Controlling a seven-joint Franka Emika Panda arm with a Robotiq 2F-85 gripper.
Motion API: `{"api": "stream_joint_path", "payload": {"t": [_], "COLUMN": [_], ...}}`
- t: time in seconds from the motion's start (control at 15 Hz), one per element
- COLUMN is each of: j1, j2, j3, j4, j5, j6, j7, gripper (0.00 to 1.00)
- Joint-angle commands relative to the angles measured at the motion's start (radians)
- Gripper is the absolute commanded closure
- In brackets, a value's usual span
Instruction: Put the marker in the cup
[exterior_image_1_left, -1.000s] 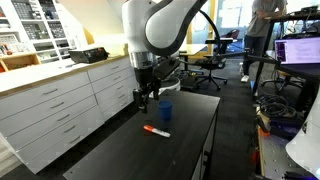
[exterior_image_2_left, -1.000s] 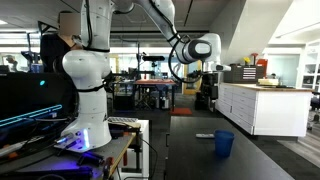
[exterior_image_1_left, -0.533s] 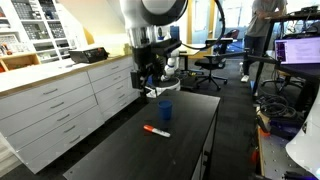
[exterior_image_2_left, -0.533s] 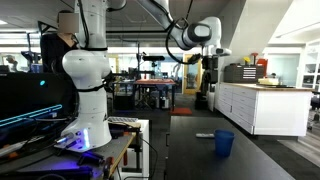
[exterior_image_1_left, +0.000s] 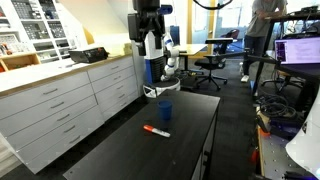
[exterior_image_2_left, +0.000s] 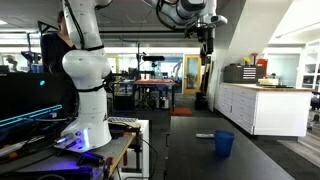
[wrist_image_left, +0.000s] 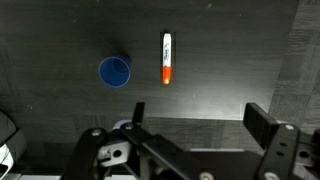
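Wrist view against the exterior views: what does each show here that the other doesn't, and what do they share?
Only the wrist view: the cup from straight above as a blue circle, the marker with its whitish end pointing away from the gripper, whose jaws stand wide apart with nothing between them. Only the exterior views: the arm high above the table, white drawer cabinets beside it, office chairs behind. Shared: the marker lies flat on the dark table, apart from the upright blue cup.

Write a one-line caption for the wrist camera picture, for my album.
Open gripper looks down on a dark table where the marker lies beside the blue cup, not touching it.
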Motion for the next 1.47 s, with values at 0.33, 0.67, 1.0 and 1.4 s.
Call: {"api": "stream_joint_path", "payload": {"t": [0.33,0.67,1.0,1.4], "j1": [-0.011,-0.015,-0.015,-0.015], "j2": [-0.014,0.000,0.007,0.007], "j3": [0.008,-0.002,0.007,0.007], "j4": [0.040,0.028,0.025,0.025], "j5": [0.020,0.050,0.033,0.033], "j6": [-0.072,-0.076,-0.049,-0.049], "j7": [0.006,-0.013,-0.001,-0.001], "gripper": [0.00,0.00,0.00,0.00]}}
